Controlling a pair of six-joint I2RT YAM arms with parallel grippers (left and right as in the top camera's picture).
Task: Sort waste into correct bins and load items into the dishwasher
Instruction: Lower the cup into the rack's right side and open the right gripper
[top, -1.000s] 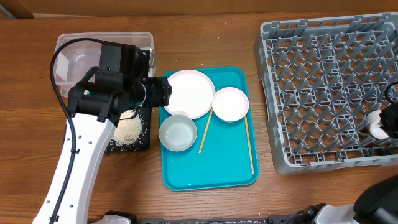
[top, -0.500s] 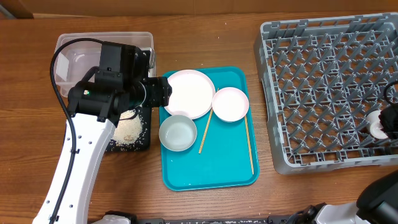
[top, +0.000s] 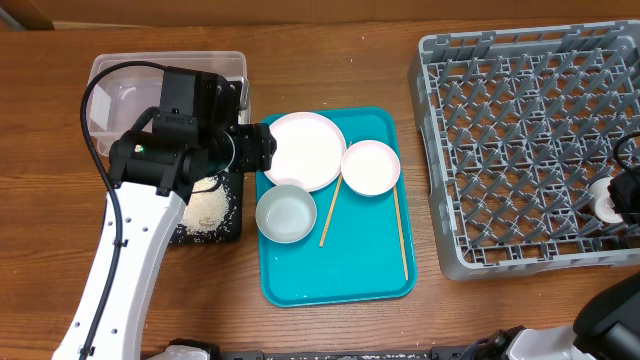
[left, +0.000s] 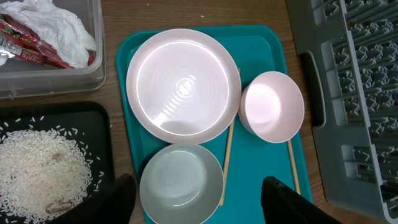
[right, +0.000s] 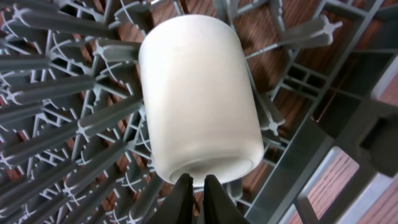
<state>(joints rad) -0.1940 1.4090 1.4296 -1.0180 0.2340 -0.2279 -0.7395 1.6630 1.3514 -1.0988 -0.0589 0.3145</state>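
The left gripper (left: 199, 205), jaws wide and empty, hangs over the teal tray (left: 258, 168) carrying a plate (left: 183, 84), a bowl (left: 181, 180), a second bowl (left: 272, 106) and chopsticks (left: 227, 162). This is stiff, glossy, breakable ware, probably best pinched at the rim. The right gripper (right: 194, 186), nearly closed, is empty, just by the rim of the light small cup (right: 196, 106) among the pegs of the dish rack (right: 56, 93).

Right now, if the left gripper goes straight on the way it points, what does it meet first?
Most likely the nearer white bowl on the teal tray: it lies directly ahead of the left gripper, between its open jaws. Depth is hard to judge from the wrist view.
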